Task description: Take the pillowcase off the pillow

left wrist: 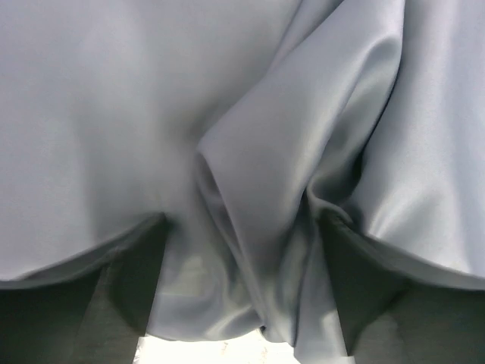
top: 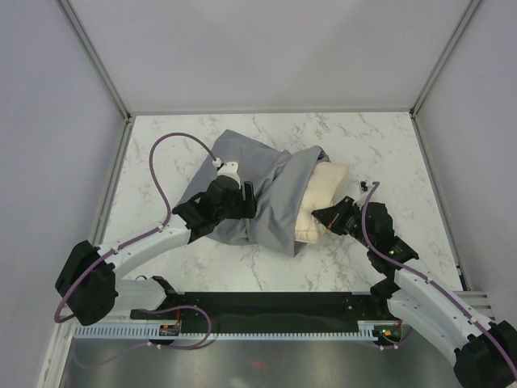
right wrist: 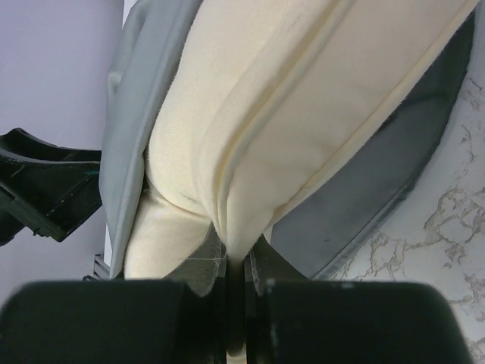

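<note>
On the marble table [top: 380, 145], the cream pillow [top: 325, 194] lies half out of the grey pillowcase [top: 258, 174], with its bare end poking out toward the right. The right hand [top: 319, 216] is clenched on the pillow's seamed edge. The left hand [top: 246, 200] presses into the pillowcase, its fingers [left wrist: 132, 280] spread wide and a loose fold of fabric lying unpinched between them.

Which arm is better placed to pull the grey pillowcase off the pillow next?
Probably left. The left tool stands open around a fold of the grey pillowcase, ready to close and pull. The right tool is shut on the pillow at its bare edge, anchoring it.
</note>
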Robot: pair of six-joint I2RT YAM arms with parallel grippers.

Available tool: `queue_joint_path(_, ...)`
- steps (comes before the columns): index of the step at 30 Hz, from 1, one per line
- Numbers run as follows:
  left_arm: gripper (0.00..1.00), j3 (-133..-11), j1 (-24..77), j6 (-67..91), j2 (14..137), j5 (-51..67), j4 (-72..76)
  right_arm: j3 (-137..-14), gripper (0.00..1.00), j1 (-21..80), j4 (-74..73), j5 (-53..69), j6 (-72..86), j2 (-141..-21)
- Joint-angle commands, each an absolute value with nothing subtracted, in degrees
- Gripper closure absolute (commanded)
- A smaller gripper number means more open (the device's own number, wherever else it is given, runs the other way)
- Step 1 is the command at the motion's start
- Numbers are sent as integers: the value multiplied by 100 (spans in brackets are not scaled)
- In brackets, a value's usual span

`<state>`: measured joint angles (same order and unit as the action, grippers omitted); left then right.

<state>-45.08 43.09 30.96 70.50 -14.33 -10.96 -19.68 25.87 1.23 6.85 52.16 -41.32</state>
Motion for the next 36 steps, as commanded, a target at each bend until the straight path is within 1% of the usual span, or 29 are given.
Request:
queue_joint_path(1, 27, -4421, 4298, 3313, 7312, -1064, -738, -2259, 100, 2575, 422, 642, 5071, -4052)
queue_joint_path(2, 38, -4412, 4298, 3313, 7347, -1020, -738, -2259, 100, 2575, 413, 642, 5071, -4043)
queue_joint_path(3, 52, -4412, 4298, 3313, 7374, -1002, -738, -2250, 100, 2575, 396, 624, 5080, -4034)
queue_joint_path(4, 83, -4395, 4298, 3331, 7418, -1011, -756, -2250, 100, 2575, 387, 615, 5071, -4025)
queue_joint_path(5, 92, -4395, 4298, 3357, 7427, -1063, -782, -2259, 100, 2575, 369, 598, 5063, -4008)
queue_joint_path(6, 98, -4377, 4298, 3392, 7427, -1116, -808, -2259, 100, 2575, 343, 554, 5063, -3990)
queue_joint_path(11, 98, -4351, 4193, 3375, 7365, -1441, -1037, -2320, 100, 2575, 211, 475, 4931, -3868)
queue_joint_path(15, 98, -4307, 3938, 3392, 7217, -1617, -1326, -2461, 100, 2575, -165, 291, 4651, -3692)
queue_joint_path(20, 98, -4087, 3332, 3445, 6751, -1679, -1476, -2724, 100, 2575, -667, -123, 4412, -3516)
queue_joint_path(25, 98, -4017, 2735, 3437, 6215, -1784, -1687, -2804, 100, 2575, -826, -167, 4395, -3463)
queue_joint_path(28, 98, -4043, 2462, 3384, 6100, -1741, -1766, -2830, 100, 2575, -879, -176, 4395, -3445)
queue_joint_path(36, 98, -3832, 2399, 3340, 6056, -1740, -1881, -2672, 100, 2566, -905, -272, 4412, -3709)
